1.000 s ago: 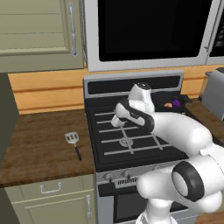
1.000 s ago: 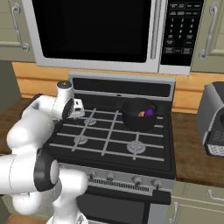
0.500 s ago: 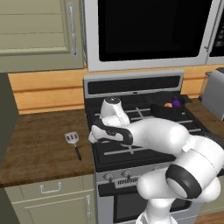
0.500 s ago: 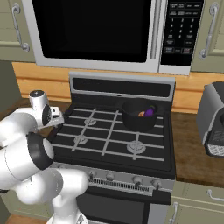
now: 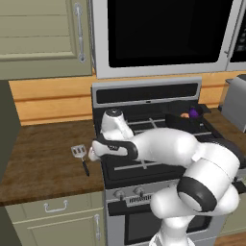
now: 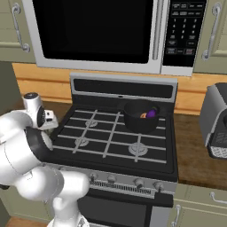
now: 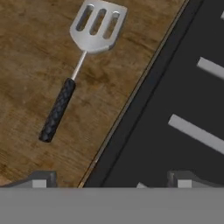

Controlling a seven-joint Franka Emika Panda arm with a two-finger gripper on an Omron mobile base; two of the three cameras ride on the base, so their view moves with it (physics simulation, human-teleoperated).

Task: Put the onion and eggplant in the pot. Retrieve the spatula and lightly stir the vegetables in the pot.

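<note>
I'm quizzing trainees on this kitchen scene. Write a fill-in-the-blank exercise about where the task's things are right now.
1. The spatula lies flat on the wooden ____ beside the stove.
2. The eggplant and the onion sit inside the ____.
3. The spatula's slotted head is silver and its handle is ____.
4. The gripper hovers at the stove's ____ edge.

Missing words: counter; pot; black; left

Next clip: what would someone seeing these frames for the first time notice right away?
The big white arm stretches across the stove front, its gripper hanging at the stove's left edge beside the spatula, which lies flat on the wooden counter. In the hand view the spatula lies untouched, slotted head away from the fingertips. At the stove's right rear, the black pot already holds the purple eggplant and the onion.
</note>
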